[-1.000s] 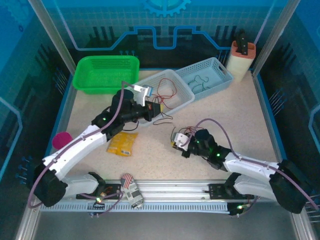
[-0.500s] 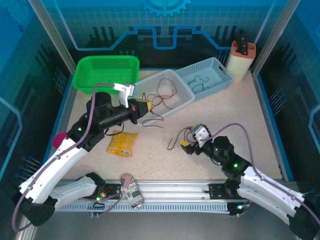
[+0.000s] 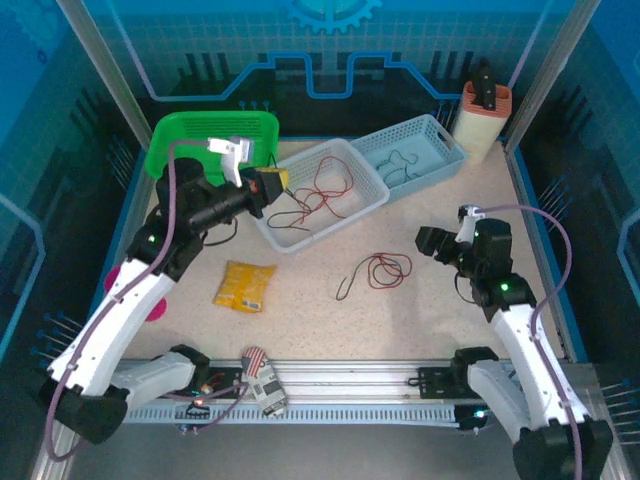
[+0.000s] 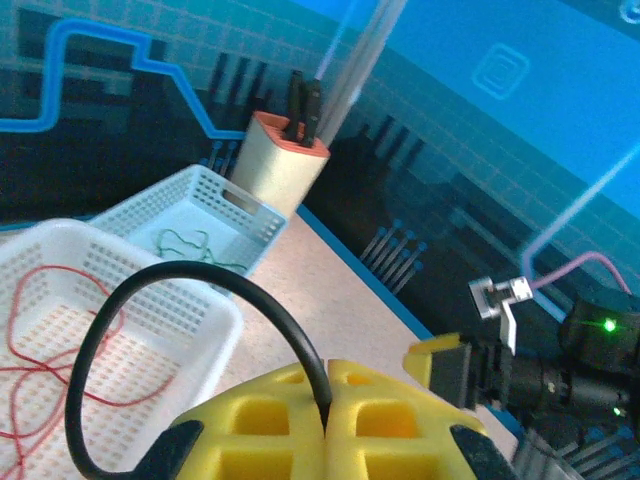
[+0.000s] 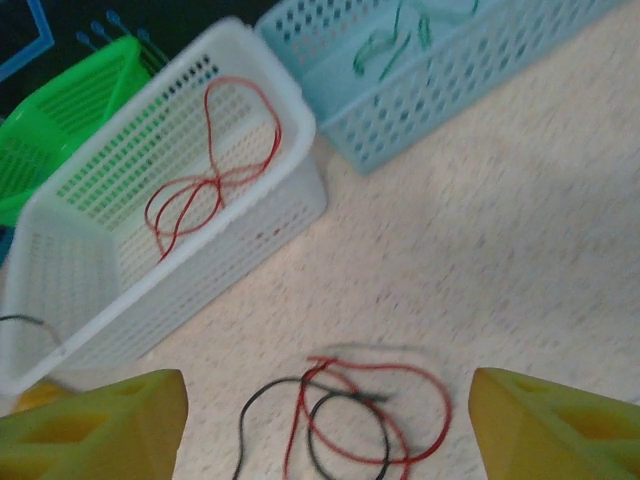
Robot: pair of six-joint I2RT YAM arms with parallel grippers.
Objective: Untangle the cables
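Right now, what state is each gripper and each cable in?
Left gripper: shut on black cable, which loops out from the fingers.
Right gripper: open, nothing held.
Red and black cables: tangled together, lying on table.
Red cable: lying loose in white basket.
Green cable: lying loose in blue basket.

Left arm [image 3: 110, 320] and right arm [image 3: 535, 345] were white shells with black joint housings, green LEDs [image 3: 504, 287] lit. Thick purple cords [image 3: 170, 190] ran along both. Claw fingers [image 5: 105, 420] were yellow moulded plastic with square pockets. White bracket [image 3: 232, 152] sat on left wrist.
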